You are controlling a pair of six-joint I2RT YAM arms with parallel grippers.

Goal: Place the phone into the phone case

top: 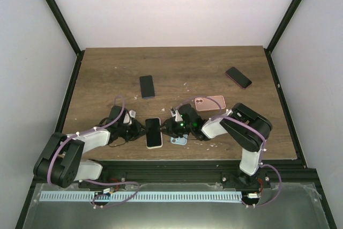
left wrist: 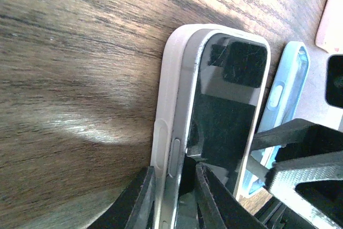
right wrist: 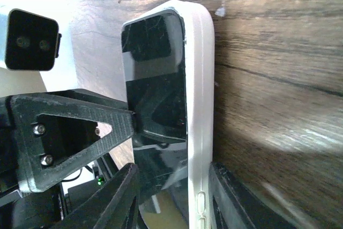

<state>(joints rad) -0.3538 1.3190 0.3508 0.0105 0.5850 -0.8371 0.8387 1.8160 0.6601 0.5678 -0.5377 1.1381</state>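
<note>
The phone (top: 154,132), black-screened, lies in the white phone case (left wrist: 171,95) on the wood table between both arms. My left gripper (left wrist: 174,171) is part open, astride the phone's left edge. One finger presses the case's outer wall and the other stands over the glass (left wrist: 230,111). My right gripper (right wrist: 172,169) straddles the opposite edge, open. One of its fingers rests against the case wall (right wrist: 201,79) while the other stands off the screen (right wrist: 155,79). From above, the left gripper (top: 140,130) and the right gripper (top: 167,128) flank the phone.
A light blue case (top: 179,141) lies just right of the phone, under the right gripper. A pink phone (top: 210,102) sits behind it. A dark phone (top: 147,86) lies mid-table and another with a red rim (top: 238,77) at far right.
</note>
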